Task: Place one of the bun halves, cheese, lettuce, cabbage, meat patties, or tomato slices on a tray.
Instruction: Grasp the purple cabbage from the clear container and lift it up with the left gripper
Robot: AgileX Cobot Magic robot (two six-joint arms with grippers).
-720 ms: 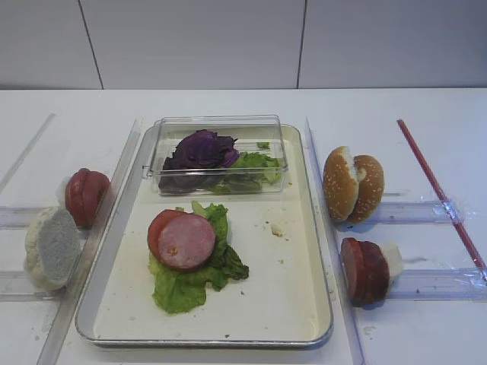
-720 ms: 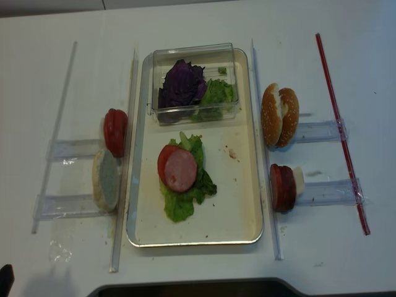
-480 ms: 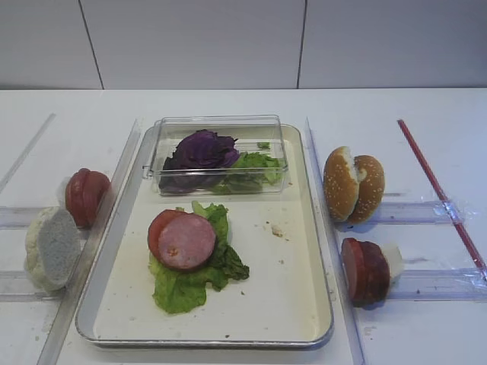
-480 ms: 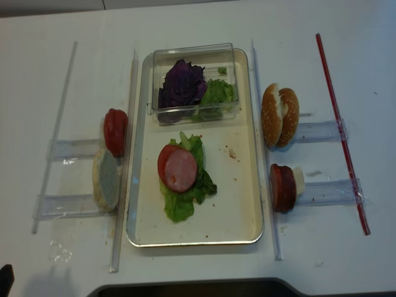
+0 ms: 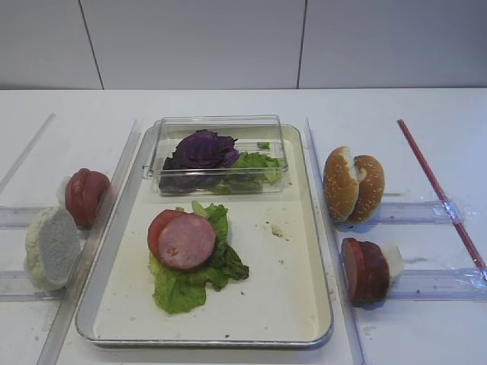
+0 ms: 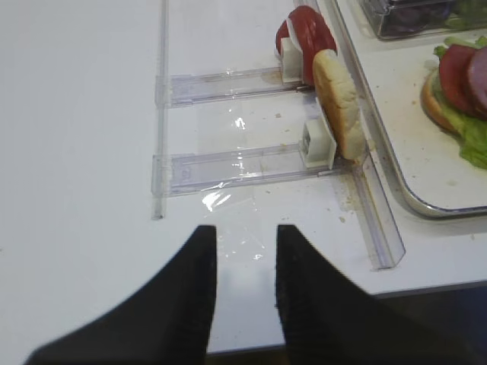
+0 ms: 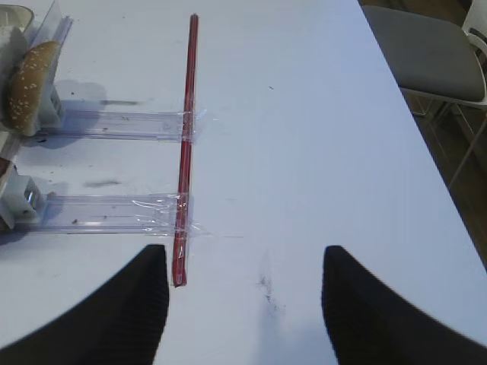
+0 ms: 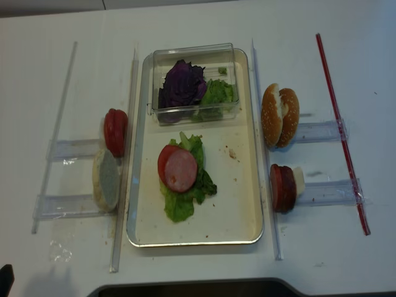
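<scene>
Lying lengthwise front-to-back, tray (image 5: 297, 251), cabbage (image 5: 202, 148) rearward

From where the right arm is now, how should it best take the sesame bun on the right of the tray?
The sesame bun stands on edge in its clear holder, domed crusts facing left and right. I would come straight down from above and close the fingers across those two crusts near the top, where nothing blocks. The right gripper is open and holds nothing, so it looks ready for this.

Bright, even overhead light – shadows under the food stay short and soft (the realsense view looks dimmer, cooler). Glare glints off taped plastic; near fingers blur.
</scene>
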